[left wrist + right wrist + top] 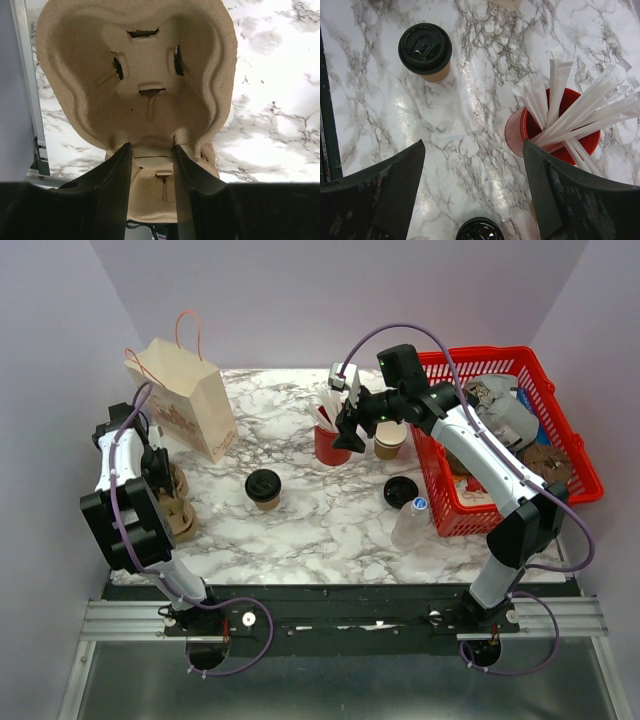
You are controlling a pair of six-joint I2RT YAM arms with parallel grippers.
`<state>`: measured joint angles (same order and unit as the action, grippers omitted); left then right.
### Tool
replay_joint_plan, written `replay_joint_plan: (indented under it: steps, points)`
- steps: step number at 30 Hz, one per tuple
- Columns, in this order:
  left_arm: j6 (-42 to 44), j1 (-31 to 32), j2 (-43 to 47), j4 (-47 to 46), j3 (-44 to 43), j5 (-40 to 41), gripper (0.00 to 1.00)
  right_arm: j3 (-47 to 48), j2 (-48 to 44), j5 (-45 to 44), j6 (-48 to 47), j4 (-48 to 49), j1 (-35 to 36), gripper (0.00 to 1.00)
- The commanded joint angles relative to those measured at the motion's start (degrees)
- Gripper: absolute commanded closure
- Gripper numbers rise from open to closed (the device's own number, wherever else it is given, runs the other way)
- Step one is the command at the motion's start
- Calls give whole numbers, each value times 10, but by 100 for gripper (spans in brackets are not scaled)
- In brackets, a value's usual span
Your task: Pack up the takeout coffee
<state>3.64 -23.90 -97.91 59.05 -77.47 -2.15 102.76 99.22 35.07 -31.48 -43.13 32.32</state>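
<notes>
Pulp cup carrier (pixel 135 75) at the bench's left edge, its near end hidden behind the left gripper (pixel 151 155) clamped on it; right gripper (pixel 472 150) spread wide over mid-bench; off to one side, the takeout coffee (pixel 425 50) stands upright, lid up, long axis vertical

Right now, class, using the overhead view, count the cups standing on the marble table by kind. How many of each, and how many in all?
Tan cup with black lid: 1
Lidless tan cup: 1
Red cup holding wrapped straws: 1
Total: 3
</notes>
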Motion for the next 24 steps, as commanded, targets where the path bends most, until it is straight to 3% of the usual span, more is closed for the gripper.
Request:
replay_joint_plan:
  steps: [1, 6, 8, 15, 24]
  points:
    - [16, -4, 57, 17, -13, 5, 86, 7, 1, -9, 5, 8, 4, 12]
    - [32, -3, 85, 29, -26, 0, 93, 10, 4, -7, 4, 7, 4, 12]
    - [50, -3, 94, 42, -36, -50, 100, 10, 4, -6, 3, 8, 4, 12]
    - [104, 30, 126, 120, -59, -168, 100, 9, 2, -14, 23, 19, 4, 12]
    - [103, 134, 144, 86, 30, -230, 100, -3, -17, -15, 39, 41, 5, 12]
